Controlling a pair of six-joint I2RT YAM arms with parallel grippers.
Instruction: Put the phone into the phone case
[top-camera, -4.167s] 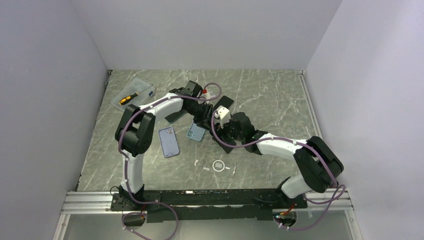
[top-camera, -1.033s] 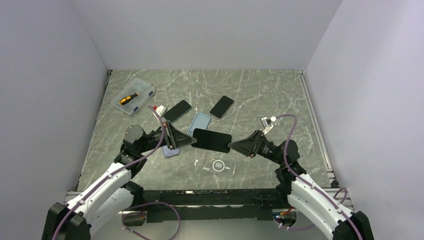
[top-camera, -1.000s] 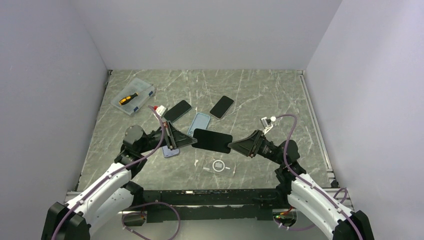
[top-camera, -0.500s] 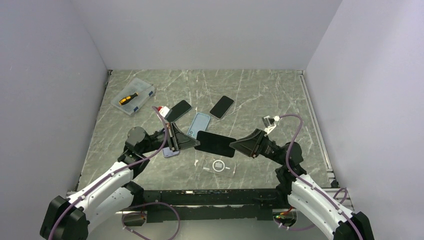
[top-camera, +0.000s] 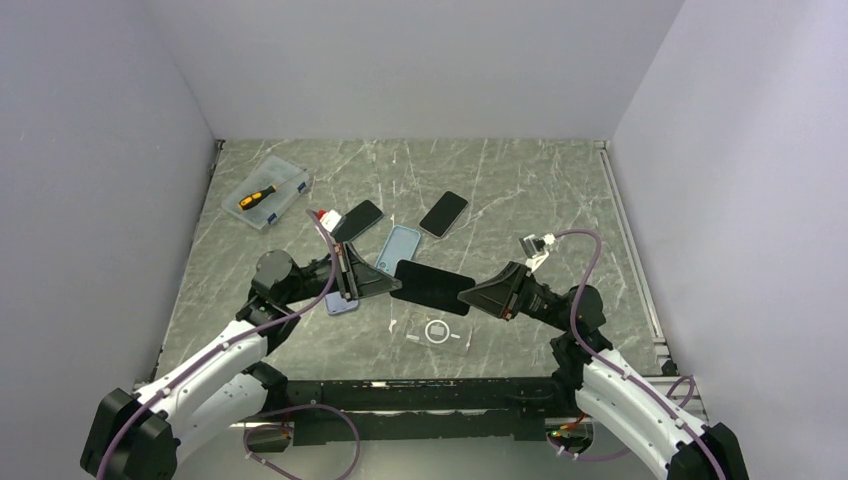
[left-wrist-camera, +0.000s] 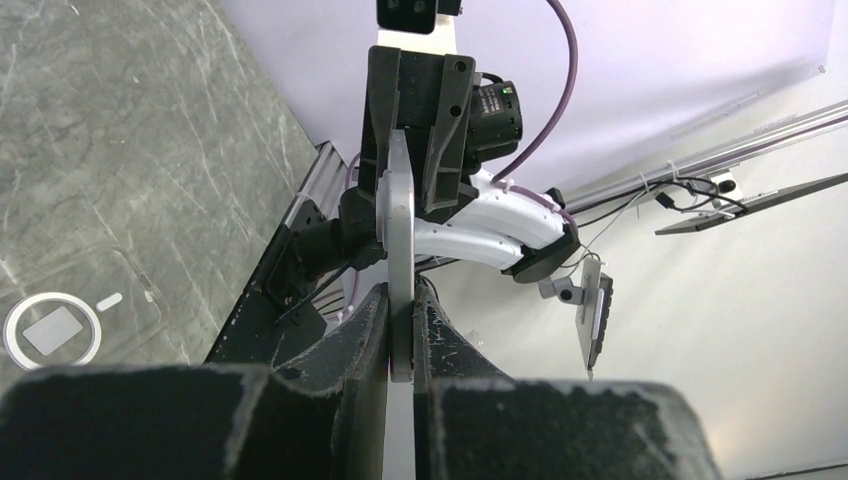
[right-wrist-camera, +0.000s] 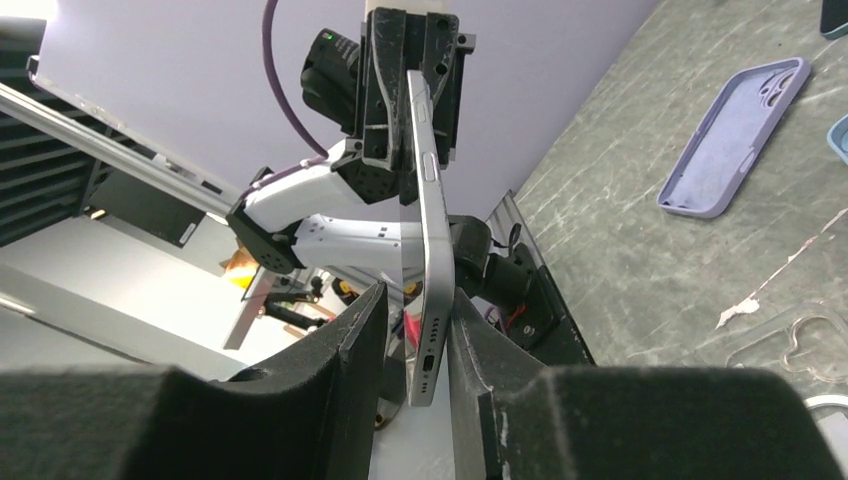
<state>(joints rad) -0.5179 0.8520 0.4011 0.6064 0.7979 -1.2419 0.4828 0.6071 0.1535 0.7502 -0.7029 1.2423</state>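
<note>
Nearest the arms' bases, a clear phone case (top-camera: 437, 334) with a white ring in its middle lies flat on the marbled table (top-camera: 560, 200). Just above and beyond it, the black phone (top-camera: 432, 287) hangs in the air, well clear of the table and of every case, gripped at its left end. The left gripper (top-camera: 385, 287) is closed on its left short end, and the right gripper (top-camera: 466, 298) is closing on its right short end. In the left wrist view the phone (left-wrist-camera: 400, 230) shows edge-on, pinched between the two dark fingers (left-wrist-camera: 362, 330), and the right wrist view shows the other end between fingers not yet closed.

Behind the left gripper, a lavender phone case (top-camera: 338, 304) lies partly hidden. Farther back a light blue phone case (top-camera: 399, 244) lies open side up, with two more dark phones (top-camera: 357, 220) (top-camera: 444, 213) beyond it. At the far left stands a clear plastic box (top-camera: 268, 192) holding an orange-handled screwdriver (top-camera: 258, 196).
</note>
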